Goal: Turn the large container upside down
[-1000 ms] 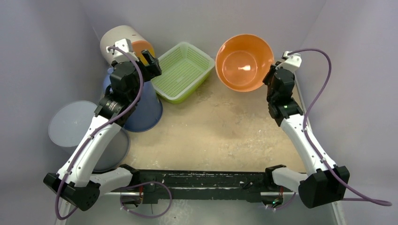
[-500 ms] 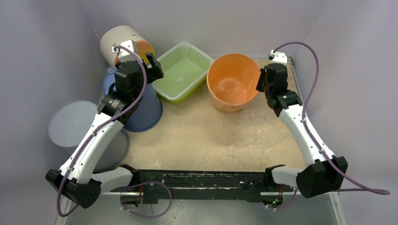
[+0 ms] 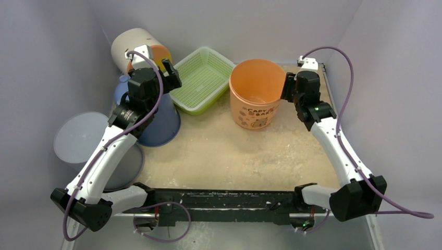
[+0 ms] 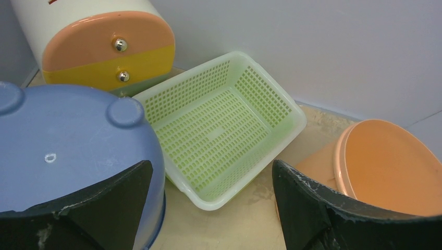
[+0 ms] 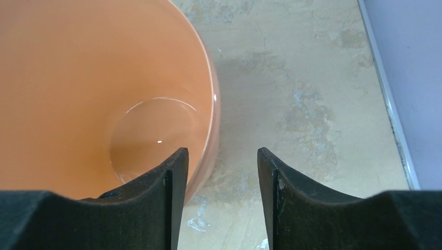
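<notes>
The large orange container (image 3: 254, 99) is standing upright on the sandy counter (image 3: 234, 156), at the far right, just beside the green basket (image 3: 203, 78). The right pincer (image 5: 222, 156) is hovering at its right rim, narrowly parted and holding nothing. The thin wall is passing just inside one of its fingers (image 5: 174, 172). The left pincer (image 4: 212, 164) is hanging wide and empty above the overturned blue bucket (image 4: 62, 140), well apart from the container.

I am thinking this container is light, hollow plastic, smooth and a little slippery, and its wall is probably bending somewhat under pressure. The rim is looking to me like the best place to grasp, one finger inside and one outside. A firm grip seems needed there, because the smooth wall could slide out during tipping.
</notes>
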### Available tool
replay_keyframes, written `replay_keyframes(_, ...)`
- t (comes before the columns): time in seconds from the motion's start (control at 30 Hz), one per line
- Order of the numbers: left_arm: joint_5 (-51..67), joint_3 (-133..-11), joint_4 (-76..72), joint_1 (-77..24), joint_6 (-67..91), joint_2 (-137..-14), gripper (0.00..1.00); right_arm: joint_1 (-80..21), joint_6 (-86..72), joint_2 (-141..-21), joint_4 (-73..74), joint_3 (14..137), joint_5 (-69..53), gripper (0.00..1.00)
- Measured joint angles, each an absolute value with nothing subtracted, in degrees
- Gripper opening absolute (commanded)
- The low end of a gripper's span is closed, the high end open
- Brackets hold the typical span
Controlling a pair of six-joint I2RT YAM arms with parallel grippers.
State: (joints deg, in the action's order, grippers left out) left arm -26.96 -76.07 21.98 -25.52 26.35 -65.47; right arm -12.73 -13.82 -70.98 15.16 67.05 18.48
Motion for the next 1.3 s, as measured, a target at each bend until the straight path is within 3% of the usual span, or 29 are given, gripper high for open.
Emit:
replay_keyframes(0.23, -27.0, -76.1, 21.9, -25.5, 26.3, -65.7, 0.82, -14.2, -8.3, -66.6, 15.1, 70.3, 15.7, 0.58)
replay_keyframes(0.57, -26.6, -75.9, 21.3, -25.5, 26.5, -67.6, 0.82, -31.6, 2.7, -73.3, 12.4, 78.0, 1.9, 0.53)
replay_keyframes(0.93, -26.7, -74.3, 20.5, -25.5, 26.5, -67.5, 0.82, -31.8, 5.6, -78.0, 12.1, 75.0, -5.7, 0.46)
replay_keyframes(1.3, -26.7, -73.1, 20.7, -25.5, 26.5, -67.1, 0.82, -31.8, 5.5, -81.4, 11.9, 73.4, -5.9, 0.44)
